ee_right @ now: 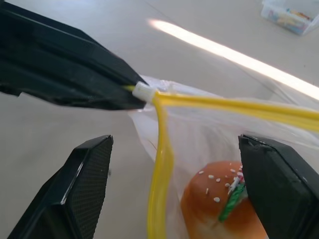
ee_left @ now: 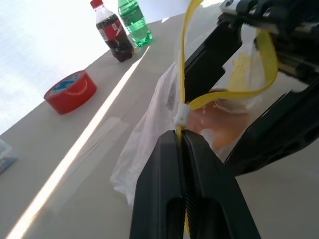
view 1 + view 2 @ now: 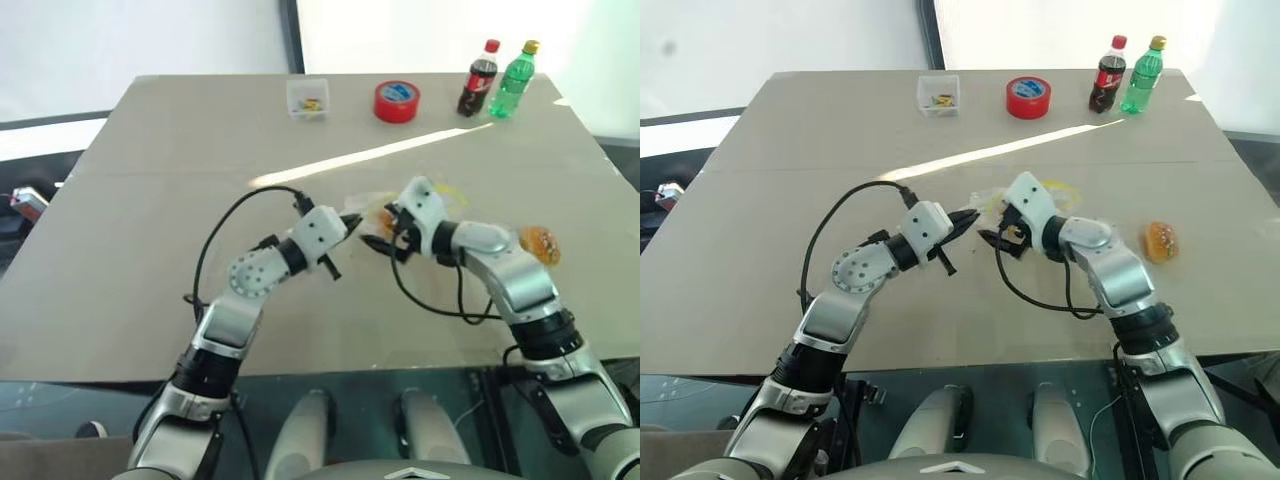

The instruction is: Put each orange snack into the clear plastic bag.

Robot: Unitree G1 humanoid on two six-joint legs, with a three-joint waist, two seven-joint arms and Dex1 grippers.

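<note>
The clear plastic bag (image 2: pixel 149 129) hangs just above the table's middle, its yellow strip (image 1: pixel 239 105) spread into an open mouth. My left gripper (image 2: pixel 182 137) is shut on that strip by the white slider. One orange snack (image 1: pixel 209 209), a small burger with seeds on top, sits inside the bag. My right gripper (image 1: pixel 175 142) stands open at the bag's mouth, its fingers on either side of that snack. In the left eye view the two grippers (image 3: pixel 352 220) (image 3: pixel 382 236) meet tip to tip. A second orange snack (image 3: pixel 540 243) lies on the table to the right of my right forearm.
At the table's far edge stand a clear box of yellow bits (image 3: pixel 307 99), a red tape roll (image 3: pixel 397 101), a cola bottle (image 3: pixel 480 78) and a green bottle (image 3: pixel 514 80). Black cables loop over the table beside both wrists.
</note>
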